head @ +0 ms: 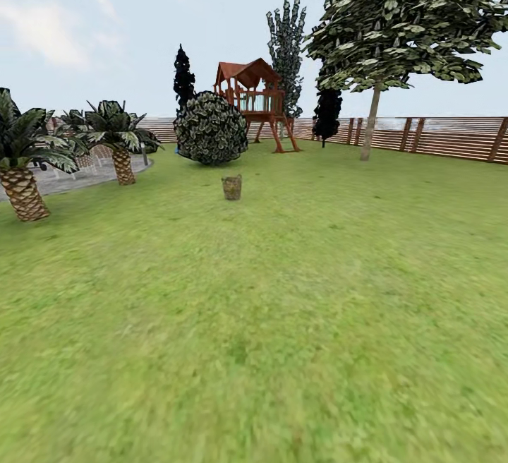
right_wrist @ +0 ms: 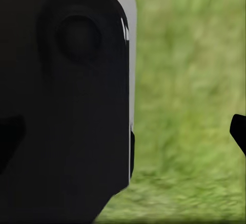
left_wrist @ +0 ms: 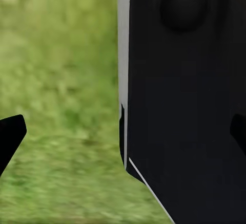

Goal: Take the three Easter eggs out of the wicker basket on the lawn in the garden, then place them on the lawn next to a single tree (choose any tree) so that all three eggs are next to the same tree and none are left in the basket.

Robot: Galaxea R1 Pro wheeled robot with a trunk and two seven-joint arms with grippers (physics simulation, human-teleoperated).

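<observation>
Head view, left to right. Two squat palms with scaly brown trunks (head: 25,191) stand at the left edge of the garden, beside a grey paved patch (head: 70,179). Mottled green lawn (head: 282,308) fills the foreground, flat and open. Mid-distance, near centre: small brown open-weave wicker basket (head: 231,186), upright on the grass, well apart from the robot. Too small to tell whether any eggs sit inside. Behind it, a round dark-green shrub (head: 210,128), then a red-brown wooden playset (head: 255,101) by the brown slatted fence (head: 437,137). To the right, a tall tree with a pale grey-brown trunk (head: 370,124) and broad blocky canopy; it stands well apart from the basket.

Left wrist view: one black fingertip (left_wrist: 10,137) of the left gripper shows at one edge and a dark sliver at the other, so the fingers read as spread apart, nothing between them; a black robot body panel (left_wrist: 184,106) blocks much of the frame over blurred grass. Right wrist view: the same pattern, right gripper fingertip (right_wrist: 238,129) at one edge, fingers apart and empty.

Judgement: approach stage, nothing picked yet. Risks: overshooting and nudging the light basket over with the base, spilling eggs; arms tucked against the body, so reach must be opened before any grasp.
</observation>
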